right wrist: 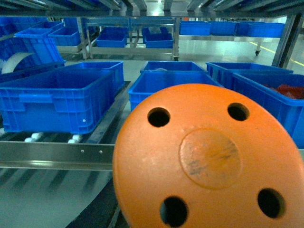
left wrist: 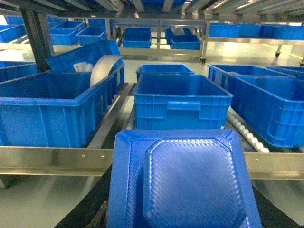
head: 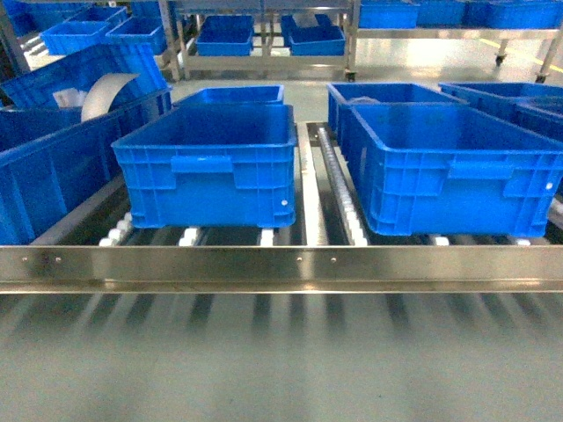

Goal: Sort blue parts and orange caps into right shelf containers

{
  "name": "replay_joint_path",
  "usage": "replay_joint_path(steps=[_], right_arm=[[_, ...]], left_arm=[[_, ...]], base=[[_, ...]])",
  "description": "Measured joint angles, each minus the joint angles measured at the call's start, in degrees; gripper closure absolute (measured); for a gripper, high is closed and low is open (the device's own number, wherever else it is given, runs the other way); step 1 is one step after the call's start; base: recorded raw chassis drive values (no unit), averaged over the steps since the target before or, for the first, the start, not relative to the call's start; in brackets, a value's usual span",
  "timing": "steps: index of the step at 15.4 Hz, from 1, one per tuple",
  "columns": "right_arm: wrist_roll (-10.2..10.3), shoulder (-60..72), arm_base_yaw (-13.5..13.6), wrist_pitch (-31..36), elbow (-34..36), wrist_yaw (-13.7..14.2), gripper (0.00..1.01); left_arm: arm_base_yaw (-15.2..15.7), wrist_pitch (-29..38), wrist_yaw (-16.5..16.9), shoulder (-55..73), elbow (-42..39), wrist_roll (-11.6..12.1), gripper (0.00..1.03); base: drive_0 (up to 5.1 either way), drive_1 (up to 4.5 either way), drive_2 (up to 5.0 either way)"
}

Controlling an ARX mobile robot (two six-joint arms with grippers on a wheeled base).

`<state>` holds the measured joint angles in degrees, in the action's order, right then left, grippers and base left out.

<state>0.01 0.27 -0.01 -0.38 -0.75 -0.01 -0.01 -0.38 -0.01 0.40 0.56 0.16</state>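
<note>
A blue part point(left wrist: 183, 183), a flat textured tray-like piece with a raised octagonal centre, fills the bottom of the left wrist view. It hangs in front of the shelf, and my left gripper's dark fingers show at both sides of it. A round orange cap point(right wrist: 209, 156) with several holes fills the lower right wrist view and hides most of my right gripper. Deep blue shelf containers stand ahead on rollers: one in the middle point(head: 207, 163), one to the right point(head: 449, 167). A far-right container point(right wrist: 280, 92) holds orange-red pieces. Neither gripper shows in the head view.
A steel front rail point(head: 281, 268) runs across the shelf edge, with white rollers point(head: 352, 215) behind it. At the left, a tilted blue crate holds a curved white piece point(head: 106, 92). More blue crates sit on racks at the back point(head: 224, 35).
</note>
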Motion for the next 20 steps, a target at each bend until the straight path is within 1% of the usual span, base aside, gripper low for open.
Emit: replay_joint_path(steps=[16,20], right_arm=[[-0.02,0.0,0.0,0.0,0.0,0.0,0.57],[0.0,0.0,0.0,0.09,0.0,0.0,0.57]], left_arm=[[0.0,-0.04,0.0,0.0,0.0,0.0,0.6],[0.0,0.04,0.0,0.0,0.0,0.0,0.6]], base=[[0.0,0.0,0.0],[0.0,4.12,-4.1]])
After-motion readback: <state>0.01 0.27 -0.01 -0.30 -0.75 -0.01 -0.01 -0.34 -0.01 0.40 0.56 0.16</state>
